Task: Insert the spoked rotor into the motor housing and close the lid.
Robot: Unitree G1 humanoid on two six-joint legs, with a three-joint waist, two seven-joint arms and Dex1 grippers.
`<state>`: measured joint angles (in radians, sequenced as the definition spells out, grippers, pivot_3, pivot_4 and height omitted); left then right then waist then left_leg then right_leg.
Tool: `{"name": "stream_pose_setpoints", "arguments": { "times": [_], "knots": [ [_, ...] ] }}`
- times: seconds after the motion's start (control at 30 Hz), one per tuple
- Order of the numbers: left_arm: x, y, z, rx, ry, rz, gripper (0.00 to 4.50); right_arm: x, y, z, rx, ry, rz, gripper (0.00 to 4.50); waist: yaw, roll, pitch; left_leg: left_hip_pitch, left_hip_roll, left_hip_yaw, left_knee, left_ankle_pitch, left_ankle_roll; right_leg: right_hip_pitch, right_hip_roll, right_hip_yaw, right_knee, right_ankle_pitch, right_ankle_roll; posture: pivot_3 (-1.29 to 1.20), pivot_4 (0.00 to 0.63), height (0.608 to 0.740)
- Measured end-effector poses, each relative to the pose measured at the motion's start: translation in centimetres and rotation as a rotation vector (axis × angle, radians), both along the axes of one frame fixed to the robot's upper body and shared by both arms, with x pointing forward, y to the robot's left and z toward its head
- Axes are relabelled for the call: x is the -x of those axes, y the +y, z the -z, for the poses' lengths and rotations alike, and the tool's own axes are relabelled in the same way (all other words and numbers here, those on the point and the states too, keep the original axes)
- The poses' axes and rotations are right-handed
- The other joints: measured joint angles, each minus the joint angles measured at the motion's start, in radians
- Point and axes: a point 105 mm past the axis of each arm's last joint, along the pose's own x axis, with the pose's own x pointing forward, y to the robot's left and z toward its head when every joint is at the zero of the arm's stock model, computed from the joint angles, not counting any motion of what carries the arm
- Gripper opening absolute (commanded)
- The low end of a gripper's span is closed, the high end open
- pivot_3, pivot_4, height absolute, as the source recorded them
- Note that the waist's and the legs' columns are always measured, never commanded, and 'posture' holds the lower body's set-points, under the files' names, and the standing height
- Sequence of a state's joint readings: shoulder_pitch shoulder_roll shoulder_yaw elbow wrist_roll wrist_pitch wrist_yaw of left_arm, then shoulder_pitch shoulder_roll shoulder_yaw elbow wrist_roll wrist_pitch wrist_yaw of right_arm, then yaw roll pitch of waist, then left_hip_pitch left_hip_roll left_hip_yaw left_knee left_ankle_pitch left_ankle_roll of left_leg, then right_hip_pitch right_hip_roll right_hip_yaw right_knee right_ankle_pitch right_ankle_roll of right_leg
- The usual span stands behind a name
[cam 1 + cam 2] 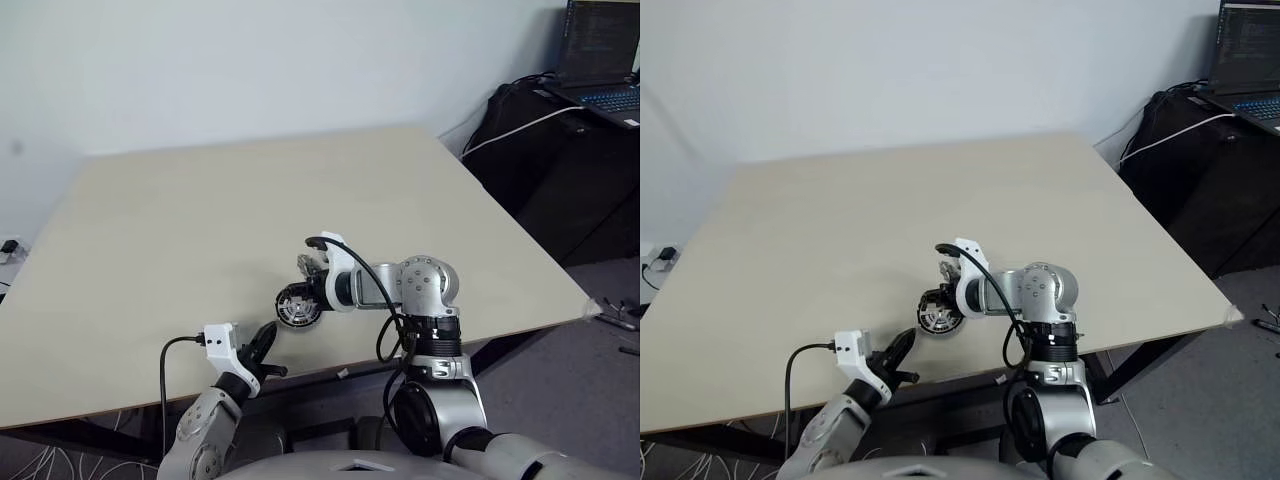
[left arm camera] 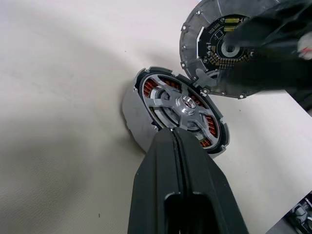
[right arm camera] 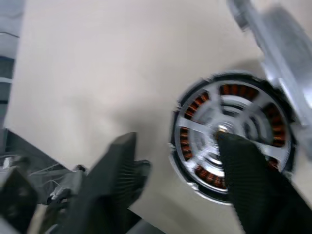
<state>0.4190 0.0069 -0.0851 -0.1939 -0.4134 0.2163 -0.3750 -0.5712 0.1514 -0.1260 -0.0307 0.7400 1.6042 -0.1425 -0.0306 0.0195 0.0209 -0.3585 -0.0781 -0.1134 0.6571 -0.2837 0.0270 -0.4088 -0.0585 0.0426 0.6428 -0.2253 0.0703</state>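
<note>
- Copper windings show between the silver spokes: the spoked rotor (image 2: 180, 105) sits inside the motor housing (image 2: 139, 127), so insertion looks done.
- Motor housing lies flat on the pale counter (image 1: 200, 220), near its front edge.
- Lid (image 2: 192, 44) is not yet on. It stands tilted on its edge just beside the housing on the far side, rims apparently touching, inner face with its circuit pattern turned sideways toward the left tool.
- Right tool (image 3: 175, 170): fingers spread, over the housing, one finger (image 3: 253, 170) above the rotor hub. Nothing pinched.
- Left tool (image 2: 174, 161): fingers pressed together, empty, pointing at the housing from its near side.
- Remaining, by my reading: pick up the lid, turn its inner face down, seat it on the housing.
</note>
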Motion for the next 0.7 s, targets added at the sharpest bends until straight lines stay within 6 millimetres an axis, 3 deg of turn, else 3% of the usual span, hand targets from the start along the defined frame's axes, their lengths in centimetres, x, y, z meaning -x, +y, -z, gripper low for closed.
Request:
{"name": "stream_pose_setpoints", "arguments": {
  "times": [0.13,0.23,0.33,0.43,0.57,0.7],
  "knots": [
    [-0.1,0.0,-0.1,-0.001,-0.004,0.004,0.0,2.3,2.4,-2.4,-0.005,-0.166,-0.212,0.46,-0.006,0.0,0.0,0.0,0.0,-0.001,0.0,0.0,0.0,0.0,0.0,-0.001,-0.001,-0.002,0.002,0.0,0.0,0.74],
    [-0.2,-0.1,-0.2,0.001,-0.008,0.011,0.0,3.7,1.4,-2.6,0.094,-0.333,-0.407,0.46,0.004,-0.001,0.001,-0.001,-0.002,-0.002,0.001,-0.001,0.002,0.003,-0.002,-0.003,-0.004,-0.003,0.006,0.0,0.0,0.74],
    [-0.1,0.1,0.0,-0.007,-0.001,0.009,0.0,3.6,-0.1,-2.0,0.194,-0.49,-0.525,0.46,0.002,-0.002,0.003,-0.001,-0.001,-0.001,0.002,-0.001,0.002,0.004,-0.002,-0.003,-0.007,-0.003,0.007,0.0,0.0,0.74],
    [-0.2,-0.1,-0.1,-0.001,-0.002,0.02,0.0,3.1,0.4,-2.5,0.226,-0.68,-0.635,0.46,-0.007,-0.003,0.004,-0.001,0.0,-0.001,0.002,-0.001,0.002,0.003,-0.001,-0.003,-0.006,-0.002,0.008,0.0,0.0,0.74],
    [-0.1,-0.3,-0.1,0.005,-0.002,0.026,0.0,2.8,0.9,-2.1,0.312,-0.913,-0.84,1.33,0.0,-0.004,0.004,-0.001,0.0,-0.002,0.001,-0.001,0.001,0.003,-0.001,-0.004,-0.007,-0.002,0.008,0.0,0.0,0.74],
    [0.1,-0.1,0.1,0.005,0.006,0.016,0.0,3.1,0.7,-0.1,0.37,-0.948,-0.99,2.62,0.014,-0.006,0.004,-0.002,-0.001,-0.002,0.001,-0.001,0.001,0.003,-0.002,-0.003,-0.007,0.0,0.005,0.0,0.0,0.74]
  ]
}}
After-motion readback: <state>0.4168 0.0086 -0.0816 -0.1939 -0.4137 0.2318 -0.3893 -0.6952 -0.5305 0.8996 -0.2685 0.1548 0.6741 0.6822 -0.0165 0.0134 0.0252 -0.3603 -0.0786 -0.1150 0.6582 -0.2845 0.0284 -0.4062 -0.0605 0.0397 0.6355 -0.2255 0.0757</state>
